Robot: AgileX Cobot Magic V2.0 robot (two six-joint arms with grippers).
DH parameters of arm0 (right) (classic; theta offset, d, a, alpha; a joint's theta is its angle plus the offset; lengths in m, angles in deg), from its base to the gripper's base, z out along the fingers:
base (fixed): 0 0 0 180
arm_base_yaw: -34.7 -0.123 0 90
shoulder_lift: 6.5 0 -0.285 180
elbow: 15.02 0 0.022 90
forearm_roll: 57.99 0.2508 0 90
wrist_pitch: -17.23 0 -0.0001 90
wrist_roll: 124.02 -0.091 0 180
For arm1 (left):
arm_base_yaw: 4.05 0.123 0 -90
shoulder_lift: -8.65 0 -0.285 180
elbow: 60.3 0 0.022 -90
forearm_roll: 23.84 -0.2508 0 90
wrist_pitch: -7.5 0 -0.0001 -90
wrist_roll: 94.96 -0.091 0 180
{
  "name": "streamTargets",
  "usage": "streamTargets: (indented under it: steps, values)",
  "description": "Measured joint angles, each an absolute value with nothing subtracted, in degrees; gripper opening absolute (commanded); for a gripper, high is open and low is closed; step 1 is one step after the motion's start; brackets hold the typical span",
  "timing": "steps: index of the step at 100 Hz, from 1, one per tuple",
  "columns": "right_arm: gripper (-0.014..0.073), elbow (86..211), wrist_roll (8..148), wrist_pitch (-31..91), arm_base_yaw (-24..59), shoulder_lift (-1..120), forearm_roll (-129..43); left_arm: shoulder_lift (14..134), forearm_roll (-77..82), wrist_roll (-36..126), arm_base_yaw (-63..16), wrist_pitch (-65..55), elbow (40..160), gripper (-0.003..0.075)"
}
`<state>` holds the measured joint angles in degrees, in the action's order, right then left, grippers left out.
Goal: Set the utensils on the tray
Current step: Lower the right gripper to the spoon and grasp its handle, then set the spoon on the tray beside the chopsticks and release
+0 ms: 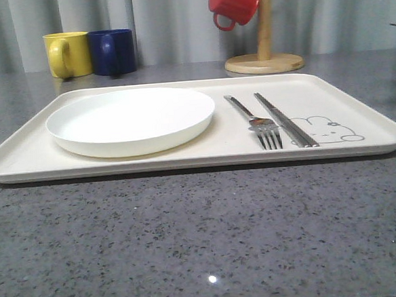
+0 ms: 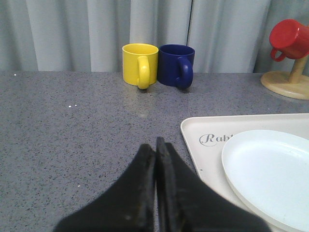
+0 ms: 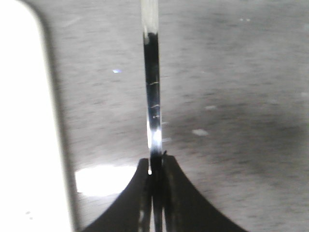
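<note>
The cream tray [image 1: 22, 155] lies across the middle of the table. On its right half a fork [image 1: 257, 122] and a pair of chopsticks [image 1: 286, 120] lie side by side next to the rabbit drawing. My right gripper [image 3: 156, 162] is shut on a slim shiny utensil handle [image 3: 152, 87] that sticks straight out from the fingers. Its far end is cut off by the frame, and it hangs over grey table beside the tray's edge [image 3: 19, 121]. My left gripper [image 2: 156, 145] is shut and empty, over the table just off the tray's corner [image 2: 193, 130].
A round white plate [image 1: 131, 119] fills the tray's left half. A yellow mug [image 1: 68, 54] and a blue mug [image 1: 113, 51] stand at the back left. A red mug [image 1: 234, 2] hangs on a wooden stand [image 1: 265, 57] behind the tray.
</note>
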<state>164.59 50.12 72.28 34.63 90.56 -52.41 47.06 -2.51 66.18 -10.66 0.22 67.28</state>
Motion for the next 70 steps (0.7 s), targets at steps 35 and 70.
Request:
streamTargets:
  steps: [35, 70]
  values:
    - [-0.0004, 164.59, 41.55, 69.0, 16.11, 93.05, -52.28, 47.06, -2.51, 66.18, -10.66, 0.22, 67.28, -0.0017]
    - [-0.0004, 164.59, 38.0, 68.84, 13.72, 99.53, -54.87, 47.06, -2.51, 66.18, -10.66, 0.22, 67.28, -0.0017]
